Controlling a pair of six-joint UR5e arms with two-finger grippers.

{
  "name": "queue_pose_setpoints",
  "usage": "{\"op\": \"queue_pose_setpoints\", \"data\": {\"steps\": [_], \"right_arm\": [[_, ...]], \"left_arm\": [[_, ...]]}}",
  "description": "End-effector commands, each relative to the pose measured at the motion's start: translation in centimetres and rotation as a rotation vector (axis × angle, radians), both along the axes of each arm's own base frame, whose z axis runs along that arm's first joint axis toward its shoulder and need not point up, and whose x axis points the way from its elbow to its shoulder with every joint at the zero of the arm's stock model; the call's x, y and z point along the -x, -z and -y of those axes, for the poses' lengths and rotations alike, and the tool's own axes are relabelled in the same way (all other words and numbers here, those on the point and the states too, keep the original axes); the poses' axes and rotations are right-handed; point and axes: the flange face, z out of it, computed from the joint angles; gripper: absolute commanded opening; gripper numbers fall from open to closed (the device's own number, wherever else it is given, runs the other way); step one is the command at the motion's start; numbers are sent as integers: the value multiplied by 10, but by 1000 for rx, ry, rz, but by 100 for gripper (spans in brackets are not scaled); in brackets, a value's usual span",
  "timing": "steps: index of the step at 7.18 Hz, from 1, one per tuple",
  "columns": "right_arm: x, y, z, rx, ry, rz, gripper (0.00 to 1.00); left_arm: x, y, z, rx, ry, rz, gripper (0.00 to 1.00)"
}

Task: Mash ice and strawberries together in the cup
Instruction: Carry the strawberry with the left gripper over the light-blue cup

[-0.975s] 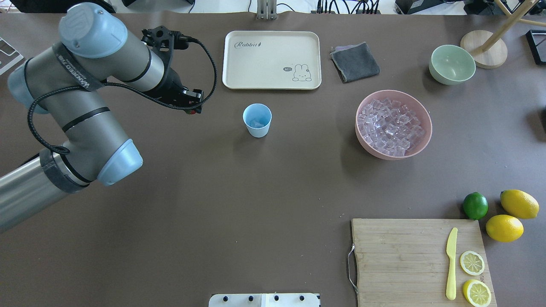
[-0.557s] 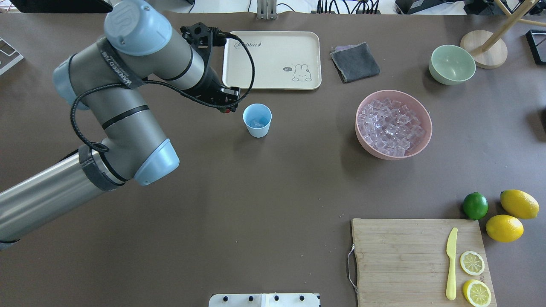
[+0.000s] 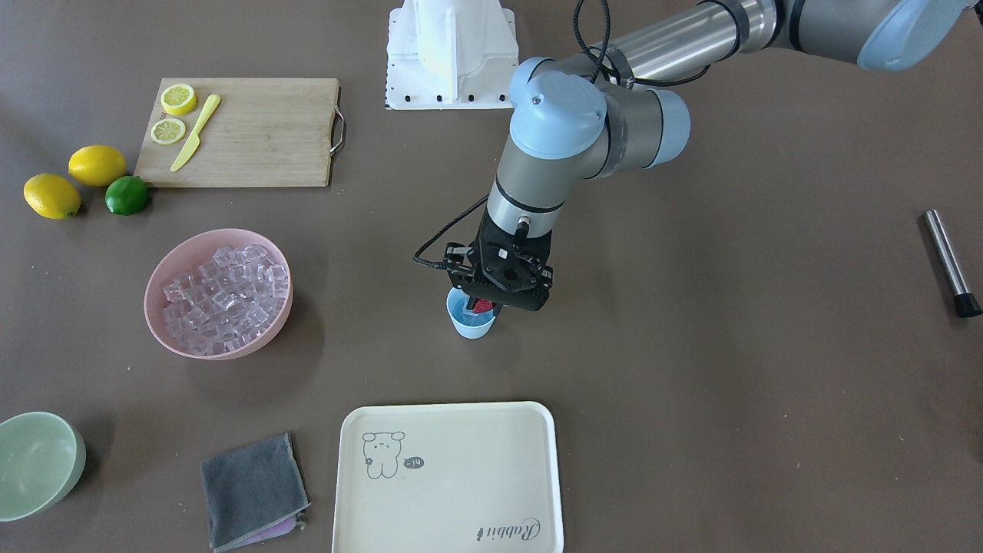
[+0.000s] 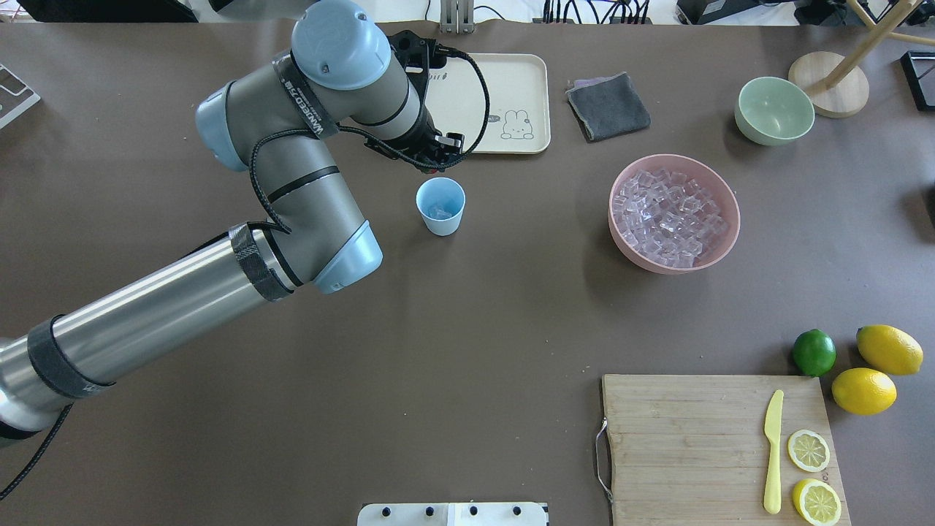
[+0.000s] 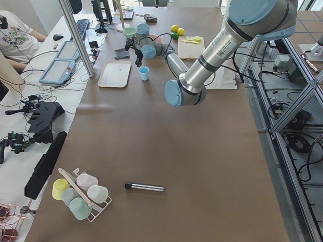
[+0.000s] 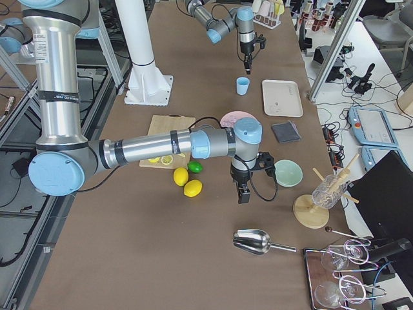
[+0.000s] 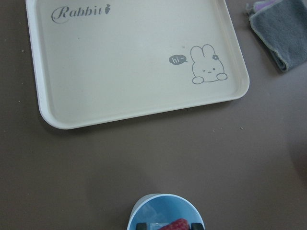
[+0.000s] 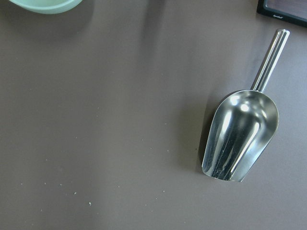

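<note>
The pale-blue cup (image 4: 440, 207) stands upright at mid table with clear ice cubes (image 4: 439, 212) in its bottom. My left gripper (image 3: 482, 306) hangs just over the cup's (image 3: 470, 322) rim, shut on a small dark-red strawberry (image 3: 481, 305). In the left wrist view the strawberry (image 7: 172, 224) sits between the two fingertips (image 7: 141, 225), above the cup's mouth (image 7: 158, 208). My right gripper (image 6: 243, 194) shows only in the exterior right view, near the pale-green bowl; I cannot tell whether it is open or shut.
A pink bowl (image 4: 723, 241) full of ice cubes stands right of the cup. A cream tray (image 4: 511, 95) and grey cloth (image 4: 608, 107) lie behind it. A metal rod (image 3: 950, 263) lies far on my left. A steel scoop (image 8: 240, 139) lies under the right wrist.
My left arm has moved a short way to the right, carrying the strawberry from left of the cup to just over it. The cup has not moved.
</note>
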Motion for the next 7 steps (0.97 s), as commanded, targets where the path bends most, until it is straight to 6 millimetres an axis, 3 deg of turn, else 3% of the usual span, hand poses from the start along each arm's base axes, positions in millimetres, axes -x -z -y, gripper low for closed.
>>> {"op": "queue_pose_setpoints", "data": {"steps": [1, 2, 5, 7], "right_arm": [[0, 0, 0, 1, -3, 0, 93], [0, 0, 0, 3, -3, -1, 93], [0, 0, 0, 1, -3, -1, 93], [0, 0, 0, 4, -4, -1, 93]], "left_arm": [[-24, -4, -17, 10, -4, -4, 0], [-34, -5, -27, 13, 13, -1, 0], [-32, -6, -27, 2, 9, 2, 2], [-34, -18, -27, 9, 12, 16, 9]]}}
